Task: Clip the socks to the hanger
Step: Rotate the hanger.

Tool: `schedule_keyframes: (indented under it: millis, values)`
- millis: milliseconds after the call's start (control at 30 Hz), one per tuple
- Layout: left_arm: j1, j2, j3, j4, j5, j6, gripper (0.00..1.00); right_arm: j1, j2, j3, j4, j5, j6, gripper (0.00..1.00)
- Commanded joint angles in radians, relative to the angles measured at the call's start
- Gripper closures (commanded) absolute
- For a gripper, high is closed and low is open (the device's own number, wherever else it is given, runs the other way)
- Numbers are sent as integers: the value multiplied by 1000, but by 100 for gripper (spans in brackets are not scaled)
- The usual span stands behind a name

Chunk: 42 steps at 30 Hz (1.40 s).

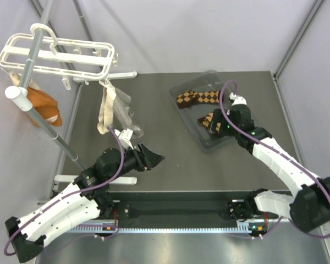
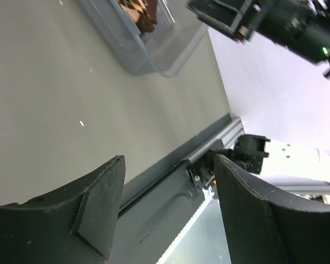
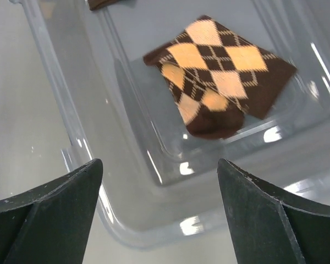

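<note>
Two argyle socks lie in a clear plastic bin (image 1: 182,111) at the back right of the table. One sock (image 1: 198,98) lies at the bin's far end. The other (image 1: 208,120) lies nearer and is partly hidden by my right gripper (image 1: 218,126). In the right wrist view that sock (image 3: 220,77) lies folded on the bin floor, ahead of my open, empty right gripper (image 3: 159,164), which hovers over the bin's rim. The white hanger (image 1: 55,55) hangs at the far left. My left gripper (image 1: 154,159) is open and empty, well above the table's centre (image 2: 169,162).
An orange sock (image 1: 44,107) and a grey-beige sock (image 1: 107,107) hang from the hanger's clips. A grey metal pole (image 1: 44,118) slants down under the hanger. The bin (image 2: 148,55) and the right arm (image 2: 275,22) show in the left wrist view.
</note>
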<state>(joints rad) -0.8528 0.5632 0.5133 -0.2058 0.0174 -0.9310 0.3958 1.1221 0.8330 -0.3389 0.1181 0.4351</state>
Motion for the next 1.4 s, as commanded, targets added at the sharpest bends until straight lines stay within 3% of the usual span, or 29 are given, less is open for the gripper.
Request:
schedule_keyframes:
  millis: [0,200,400,633,833,1000,1167,1367]
  values:
    - [-3,3,-22,111,55,-26,30,-6,82,93,109,-20,-30,16]
    - [-3,46,-18,108,49,-6,31,-6,220,135,175,-27,-18,22]
    - [-3,37,11,42,-10,50,32,-6,271,80,245,-146,-15,27]
    - [-3,-51,114,-20,19,139,36,79,199,83,250,-299,-136,21]
    - [-3,-69,289,-93,1,187,37,291,157,290,182,-273,-203,18]
    - [-3,10,525,-124,-54,274,37,394,174,423,311,-377,-179,19]
    - [-3,150,796,-222,-236,395,37,463,228,523,466,-428,-104,23]
    - [-3,201,945,-181,-375,538,37,544,274,563,512,-419,-61,28]
